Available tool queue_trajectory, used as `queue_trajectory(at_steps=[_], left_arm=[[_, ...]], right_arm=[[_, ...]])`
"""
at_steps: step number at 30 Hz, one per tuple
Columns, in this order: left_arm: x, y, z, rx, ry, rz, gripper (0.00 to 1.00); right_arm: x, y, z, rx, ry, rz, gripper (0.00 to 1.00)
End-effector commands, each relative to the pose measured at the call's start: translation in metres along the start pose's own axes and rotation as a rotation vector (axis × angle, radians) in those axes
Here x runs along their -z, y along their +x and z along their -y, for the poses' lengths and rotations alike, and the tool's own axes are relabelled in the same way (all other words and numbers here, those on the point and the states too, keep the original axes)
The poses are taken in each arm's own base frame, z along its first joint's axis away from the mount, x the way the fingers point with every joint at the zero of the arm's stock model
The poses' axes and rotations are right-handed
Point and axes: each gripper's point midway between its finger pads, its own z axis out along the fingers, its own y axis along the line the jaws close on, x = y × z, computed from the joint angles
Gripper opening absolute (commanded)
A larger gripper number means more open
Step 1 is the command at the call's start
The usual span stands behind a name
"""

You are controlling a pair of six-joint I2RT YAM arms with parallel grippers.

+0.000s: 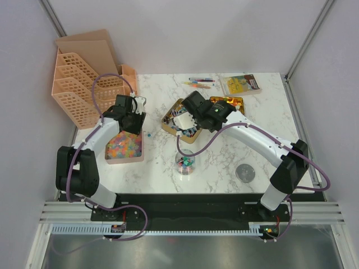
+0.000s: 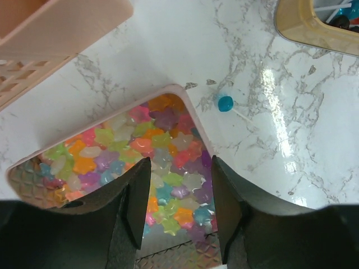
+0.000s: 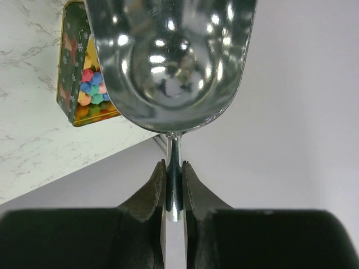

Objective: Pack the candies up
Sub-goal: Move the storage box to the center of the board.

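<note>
Many star candies [image 2: 154, 143] in pink tray [image 2: 176, 88], left end effector [image 2: 179, 168] wide above, right end effector [image 3: 173, 168] clamping metal scoop [image 3: 174, 61]

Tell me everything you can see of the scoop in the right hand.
The scoop is shiny, mirror-like metal: a deep rounded bowl narrowing to a thin handle. The bowl faces the wrist camera and looks empty. The right hand pinches the handle between both fingers. Behind its rim lies a tin of candies.
</note>
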Motion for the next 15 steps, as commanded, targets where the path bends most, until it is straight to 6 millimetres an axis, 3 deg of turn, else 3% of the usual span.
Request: queue_trajectory(at_steps=[1,7,10,15], left_arm=[[-0.007,-0.002,0.02,0.024,0.081,-0.014,0.55],[-0.027,0.008,0.038,-0.004,0.115,-0.079,0.54],[-0.035,0.008,0.038,-0.003,0.105,-0.103,0.49],[-0.043,0.005,0.04,-0.005,0.114,-0.129,0.32]], right_arm=[[-0.003,0.0,0.006,-0.073,0.027,0.014,0.0],[-0.008,0.002,0.005,-0.091,0.019,0.014,0.0],[-0.009,0.004,0.005,-0.103,0.019,0.014,0.0],[-0.012,0.009,0.003,-0.113,0.013,0.008,0.01]])
